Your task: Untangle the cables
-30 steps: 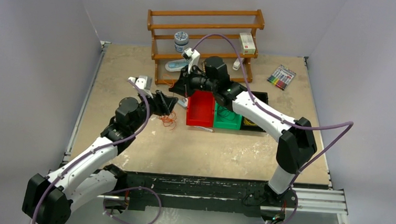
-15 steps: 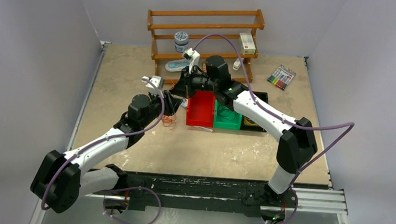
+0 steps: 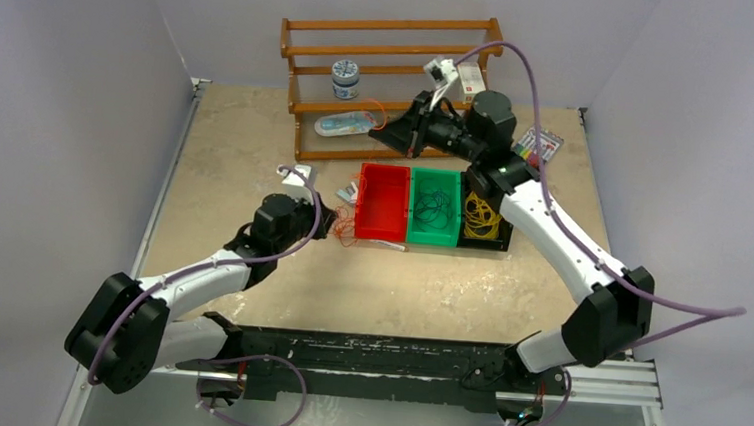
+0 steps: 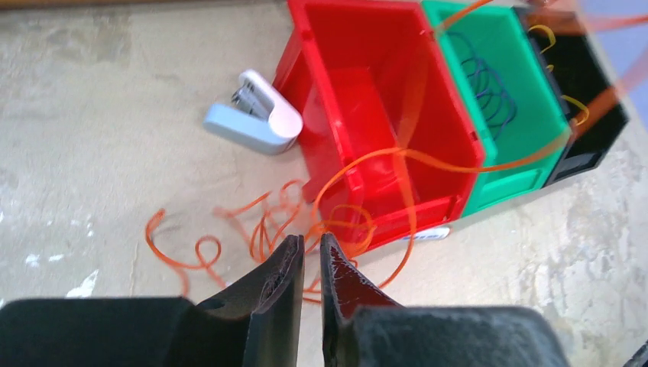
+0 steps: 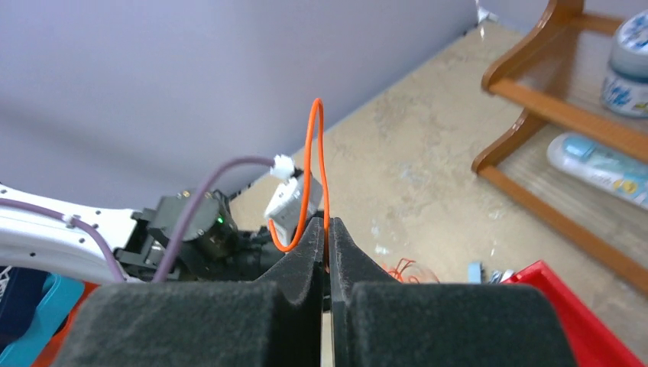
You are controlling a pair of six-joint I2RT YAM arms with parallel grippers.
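Looking at the setup from big to small: table (image 3: pixel 257 145) fills the middle of the overhead view, with a wooden rack (image 3: pixel 396 26) at its top centre. Both arms reach in from the bottom edge. Right gripper (image 3: pixel 391 134) sits high at upper centre, in front of the rack. Its wrist view shows it (image 5: pixel 327 228) pinched fully closed on one orange cable loop (image 5: pixel 315 153), which stands up out of the jaw tips. My read is that it's lifted there to draw a single strand out and away from the rest. Left gripper (image 3: pixel 327 225) is low at centre left, right at the orange tangle (image 3: pixel 344 233). In its wrist view the fingers (image 4: pixel 284 267) are nearly together with only a thin slit between them, and orange strands curl around the tips. I can't tell whether a strand is actually between them. It's probably placed to anchor the pile so the right arm's pull separates a strand instead of dragging everything. Three bins sit side by side at centre. The red bin (image 4: pixel 321 153) has orange strands hanging in the air by its left side and nothing coiled inside. The green bin (image 3: pixel 437 173) holds dark cable loops (image 3: pixel 433 209) and the black bin (image 3: pixel 481 243) holds yellow ones (image 3: pixel 480 215), so this looks like sorting by colour, with orange not yet done. Most of the orange tangle lies on the table against the red bin's front left corner. A stapler (image 4: pixel 256 122) lies just left of the red bin, clear of the strands.
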